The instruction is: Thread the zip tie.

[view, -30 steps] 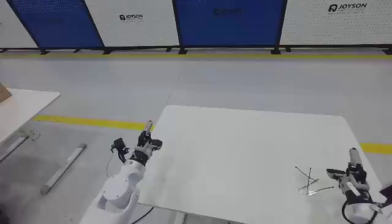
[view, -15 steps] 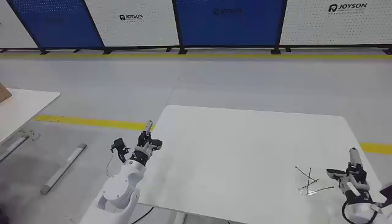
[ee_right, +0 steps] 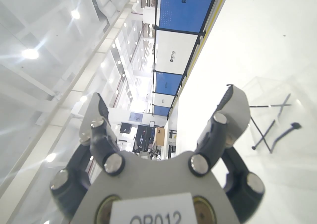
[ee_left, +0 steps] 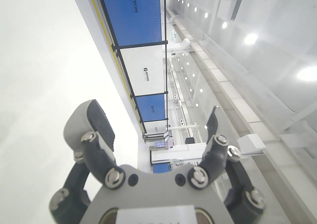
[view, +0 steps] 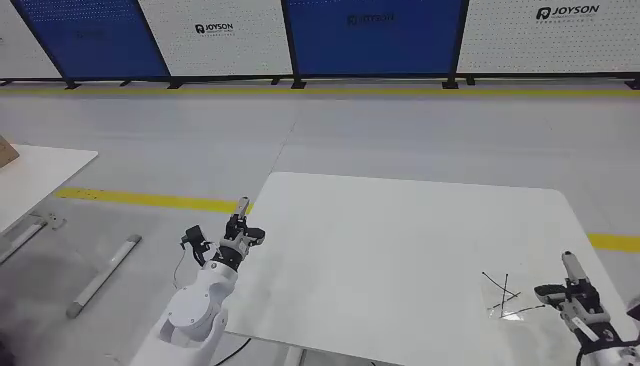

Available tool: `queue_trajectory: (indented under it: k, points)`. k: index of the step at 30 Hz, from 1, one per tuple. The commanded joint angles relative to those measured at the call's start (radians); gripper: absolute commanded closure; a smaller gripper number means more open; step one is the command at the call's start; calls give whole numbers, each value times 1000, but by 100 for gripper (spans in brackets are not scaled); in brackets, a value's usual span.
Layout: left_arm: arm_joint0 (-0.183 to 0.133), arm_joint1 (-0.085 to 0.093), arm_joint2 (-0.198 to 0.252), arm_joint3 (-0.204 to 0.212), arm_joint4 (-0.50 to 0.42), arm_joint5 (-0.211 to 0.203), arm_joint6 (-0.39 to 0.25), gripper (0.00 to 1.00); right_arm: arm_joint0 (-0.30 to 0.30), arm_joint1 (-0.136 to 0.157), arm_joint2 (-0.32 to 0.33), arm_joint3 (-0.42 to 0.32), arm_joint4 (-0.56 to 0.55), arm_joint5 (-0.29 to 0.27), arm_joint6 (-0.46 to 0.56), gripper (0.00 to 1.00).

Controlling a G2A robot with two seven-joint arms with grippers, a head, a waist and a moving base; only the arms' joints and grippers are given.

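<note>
Several thin black zip ties (view: 503, 291) lie crossed on the white table (view: 400, 246) near its right edge, inside what looks like a shallow clear tray (ee_right: 262, 86). In the right wrist view the zip ties (ee_right: 268, 127) sit just beside one finger. My right gripper (view: 557, 278) (ee_right: 163, 101) is open and empty, close to the ties on their right, at the table's edge. At the table's left edge my left gripper (view: 248, 221) (ee_left: 158, 121) stands tilted up, open, with nothing between its fingers.
Another white table (view: 40, 171) stands off to the left across a strip of floor. A metal bar (view: 103, 274) lies on the floor beside a yellow line (view: 150, 201). Blue and white partition panels (view: 380, 21) close off the back.
My right gripper has slid a little toward the near edge of the table, still open. The left arm and the zip ties have not moved.
</note>
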Motion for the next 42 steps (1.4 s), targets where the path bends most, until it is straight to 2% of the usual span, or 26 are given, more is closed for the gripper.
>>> queue_trajectory:
  k: [1, 21, 23, 24, 27, 30, 33, 34, 42]
  points:
    - [0, 0, 0, 0, 0, 0, 0, 0, 0, 0, -1, 0, 1, 0, -7, 0]
    - [0, 0, 0, 0, 0, 0, 0, 0, 0, 0, -1, 0, 1, 0, -7, 0]
    - [0, 0, 0, 0, 0, 0, 0, 0, 1, 4, 14, 1, -9, -34, 64, 0]
    - [0, 0, 0, 0, 0, 0, 0, 0, 5, 10, 44, 27, 2, -61, 143, 0]
    - [0, 0, 0, 0, 0, 0, 0, 0, 25, 20, 91, 81, 40, -102, 293, 0]
    - [0, 0, 0, 0, 0, 0, 0, 0, 51, 29, 115, 128, 60, -130, 422, 0]
    - [0, 0, 0, 0, 0, 0, 0, 0, 99, 42, 123, 184, 10, -131, 540, 0]
    - [0, 0, 0, 0, 0, 0, 0, 0, 119, 43, 126, 209, 20, -117, 540, 0]
    - [0, 0, 0, 0, 0, 0, 0, 0, 119, 43, 126, 209, 20, -117, 540, 0]
